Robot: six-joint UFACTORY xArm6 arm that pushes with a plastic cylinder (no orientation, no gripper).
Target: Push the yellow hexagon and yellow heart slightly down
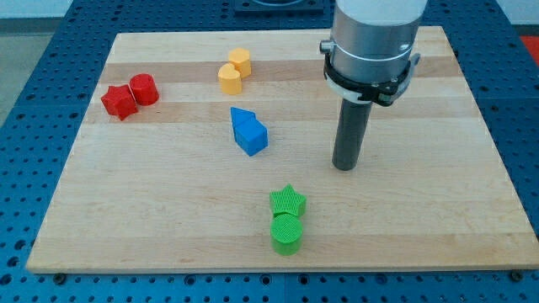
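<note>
Two yellow blocks touch near the view's top centre: one (241, 60) above and to the right, the other (229, 79) below and to the left. I cannot tell which is the hexagon and which the heart. My tip (344, 166) rests on the wooden board (438, 210), well to the right of and below both yellow blocks, touching no block.
A blue block (249, 131) lies below the yellow pair. A red star (120, 102) and red round block (144, 89) touch at the left. A green star (287, 202) and green cylinder (286, 234) touch near the bottom centre.
</note>
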